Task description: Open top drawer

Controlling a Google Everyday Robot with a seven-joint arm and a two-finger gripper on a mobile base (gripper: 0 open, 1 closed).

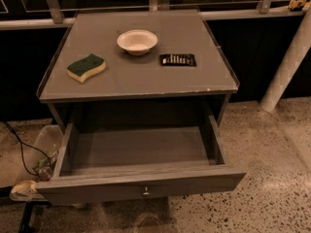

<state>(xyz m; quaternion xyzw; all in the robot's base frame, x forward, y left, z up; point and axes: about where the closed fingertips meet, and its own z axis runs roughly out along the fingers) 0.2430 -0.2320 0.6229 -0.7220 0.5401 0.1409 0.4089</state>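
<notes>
The top drawer [141, 184] of the grey cabinet stands pulled far out toward the camera. Its deep grey box [138, 147] is empty inside. A small round metal knob [146, 192] sits at the centre of its front panel. No gripper or arm shows anywhere in the camera view.
On the cabinet top [141, 81] lie a green-and-yellow sponge [86, 67], a white bowl [137, 41] and a small dark packet [178, 59]. A white post [286, 64] stands at right. A black cable [22, 147] and a clear bin [41, 154] are on the speckled floor at left.
</notes>
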